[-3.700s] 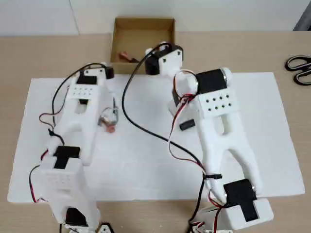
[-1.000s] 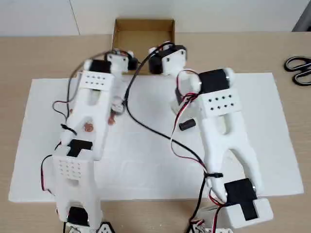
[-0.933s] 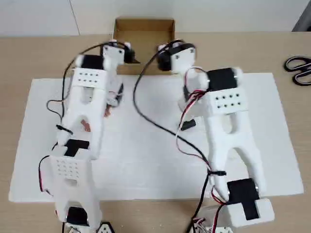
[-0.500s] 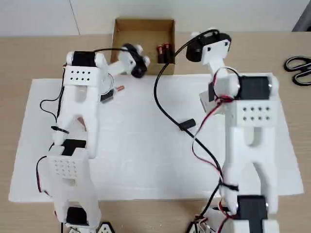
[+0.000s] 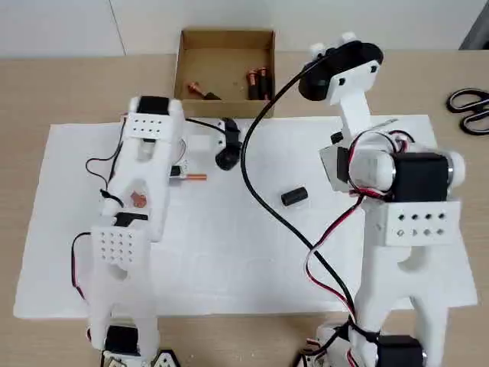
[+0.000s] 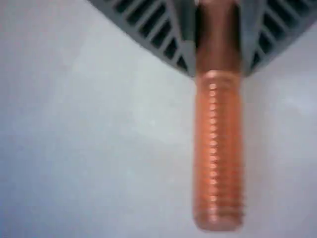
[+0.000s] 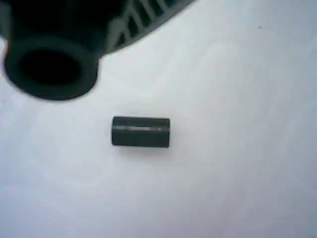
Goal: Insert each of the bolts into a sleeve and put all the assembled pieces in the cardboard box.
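Cardboard box [image 5: 226, 32] at far side of table [image 5: 46, 84], centre. Assembled pieces [image 5: 257, 80] in box, right part. Sheet [image 5: 229, 260] on table, before box. Sleeve [image 5: 294, 196] lying on sheet, between arms. Bolt [image 5: 196, 177] in left gripper [image 5: 180, 173], over sheet, left of sleeve, well apart. Scissors [image 5: 470, 107] on table, right of sheet.

two white plastic arms [image 5: 141, 176], black servos [image 5: 419, 174], red and black cables [image 5: 243, 149], perforated panels [image 5: 416, 222], grey ribbed claws [image 6: 218, 72].

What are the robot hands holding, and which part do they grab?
The left gripper pinches a copper bolt by its smooth end, with the threads sticking out. The right gripper seems to hold a black sleeve by its side.
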Robot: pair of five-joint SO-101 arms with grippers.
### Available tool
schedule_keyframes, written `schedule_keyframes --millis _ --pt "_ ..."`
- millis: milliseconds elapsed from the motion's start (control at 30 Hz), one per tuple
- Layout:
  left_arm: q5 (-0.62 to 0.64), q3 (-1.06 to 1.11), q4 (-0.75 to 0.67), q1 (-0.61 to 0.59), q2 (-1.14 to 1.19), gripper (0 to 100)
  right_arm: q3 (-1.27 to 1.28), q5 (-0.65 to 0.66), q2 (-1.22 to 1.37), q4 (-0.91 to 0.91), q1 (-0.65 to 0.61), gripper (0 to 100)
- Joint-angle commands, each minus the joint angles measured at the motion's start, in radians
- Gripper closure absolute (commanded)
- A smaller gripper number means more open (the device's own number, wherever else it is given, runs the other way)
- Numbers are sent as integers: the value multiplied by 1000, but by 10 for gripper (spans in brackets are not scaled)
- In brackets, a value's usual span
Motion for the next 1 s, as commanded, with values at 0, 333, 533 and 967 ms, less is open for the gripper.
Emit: schedule_keyframes --millis 0,333,533,967 --pt "-147 -45 -12 18 -15 995 -5 -9 -42 15 5 995" --pt "-138 -45 -5 49 -25 912 -5 -41 -44 15 8 995" --pt "14 -176 -5 26 -25 873 -5 -41 -44 19 8 995" --pt "1412 -639 32 -38 -25 875 -5 -43 -44 21 8 995"
